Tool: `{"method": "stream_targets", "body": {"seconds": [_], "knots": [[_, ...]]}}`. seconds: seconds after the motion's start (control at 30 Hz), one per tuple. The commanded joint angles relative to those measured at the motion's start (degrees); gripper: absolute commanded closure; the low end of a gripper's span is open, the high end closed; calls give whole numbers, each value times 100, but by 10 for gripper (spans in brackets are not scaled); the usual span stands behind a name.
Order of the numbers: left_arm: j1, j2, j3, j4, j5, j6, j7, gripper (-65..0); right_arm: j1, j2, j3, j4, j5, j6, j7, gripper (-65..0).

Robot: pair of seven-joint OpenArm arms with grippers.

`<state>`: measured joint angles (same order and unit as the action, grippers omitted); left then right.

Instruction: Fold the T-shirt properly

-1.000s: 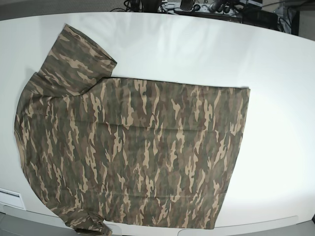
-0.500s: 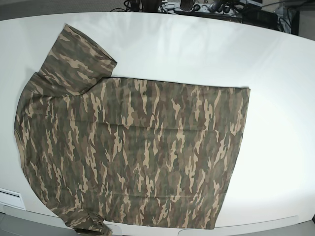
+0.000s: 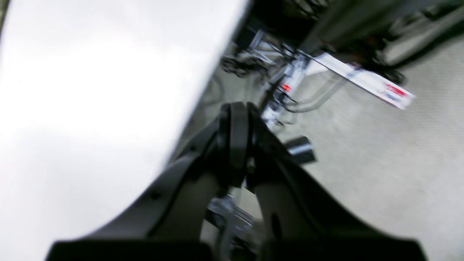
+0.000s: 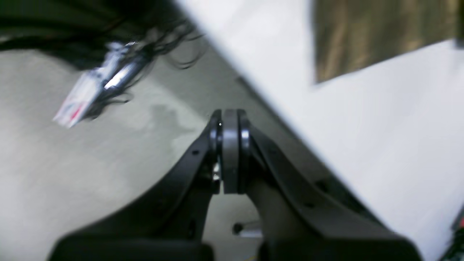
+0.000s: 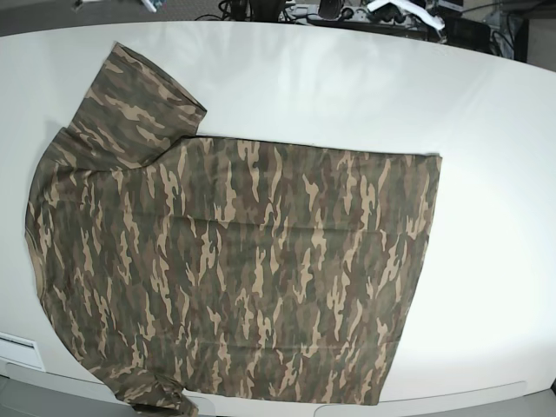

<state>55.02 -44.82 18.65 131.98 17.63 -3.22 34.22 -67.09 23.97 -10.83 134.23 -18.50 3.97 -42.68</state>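
White counter (image 5: pixel 486 174) is filling the base view, w/ a tangle of cables and gear (image 5: pixel 347 10) showing along the far edge. T-shirt (image 5: pixel 234 269) is lying spread flat across the counter's left and middle, camo print up, one short sleeve (image 5: pixel 139 104) sticking out toward the far-left corner, straight hem facing the right side, near edge of the cloth reaching the counter's front rim. Just parts of both grippers are showing at the top edge of the base view.

Left wrist cam: left pincer (image 3: pixel 237 139) is sitting fully closed, tips pressed together, nothing between them, hanging off the counter's edge over grey floor (image 3: pixel 380 174) – pic is blurry.

Right wrist cam: right pincer (image 4: pixel 230 152) is likewise clamped tight on nothing, also out past the counter rim over the floor, w/ a corner of the T-shirt visible top right on the white surface, well apart from the tips. Blurry too.
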Motion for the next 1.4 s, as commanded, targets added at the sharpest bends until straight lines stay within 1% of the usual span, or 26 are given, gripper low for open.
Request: {"method": "stream_targets", "body": {"seconds": [0.0,0.07,0.13,0.17,0.23,0.3,0.37,0.47,0.53,0.6,0.7,0.8,0.87,0.97,1.03,1.07,1.17,1.23,1.27,1.37], "knots": [[-83,-28,-2,103,46,46,-192,0,20,35,0,77,-153,-94,48,0],[-339,-28,-2,103,138,46,-304,0,243,35,0,77,-422,-245,50,0],[-605,-31,-11,90,372,44,-317,0,476,35,0,77,-684,-332,59,0],[-730,-35,-50,70,479,13,-319,0,590,35,0,77,-772,-358,74,0],[-951,-131,-212,-17,479,-131,-378,0,798,35,0,77,-848,-417,109,0],[-1106,-313,-474,-221,448,-367,-542,0,960,35,0,77,-857,-420,111,0],[-1215,-579,-769,-505,415,-621,-828,0,1064,35,0,77,-859,-422,114,0],[-1464,-929,-1093,-1016,422,-1088,-1530,0,1147,35,0,77,-857,-422,201,0],[-1727,-1172,-1185,-1373,424,-1425,-1926,0,1154,35,0,77,-857,-422,251,0],[-2094,-1394,-1198,-1790,444,-1679,-2361,0,1152,35,0,77,-855,-422,258,0],[-2638,-1593,-1193,-2382,433,-2041,-2951,0,1152,33,0,77,-855,-422,260,0],[-3165,-1646,-1193,-2935,81,-2485,-3471,-7,1154,33,0,77,-835,-422,260,0],[-3460,-1644,-1191,-3211,-264,-2881,-3738,-86,1152,33,0,77,-835,-422,260,0],[-3687,-1644,-1191,-3370,-516,-3185,-3875,-226,1152,33,0,77,-835,-422,260,0],[-3768,-1646,-1178,-3381,-584,-3224,-3875,-311,1152,33,0,77,-811,-422,262,0],[-3810,-1650,-1147,-3381,-592,-3220,-3875,-335,1154,33,0,77,-776,-424,275,0],[-3998,-1650,-922,-3381,-507,-3217,-3875,-343,1154,33,0,77,-529,-420,367,0],[-4199,-1648,-614,-3381,-293,-3211,-3875,-343,1154,33,0,77,-435,-420,369,0],[-4323,-1648,-424,-3381,-195,-3150,-3873,-343,1154,33,0,77,-417,-420,369,0],[-4758,-1646,280,-3381,197,-2796,-3814,-343,1152,33,0,77,-422,-420,367,0]]}}
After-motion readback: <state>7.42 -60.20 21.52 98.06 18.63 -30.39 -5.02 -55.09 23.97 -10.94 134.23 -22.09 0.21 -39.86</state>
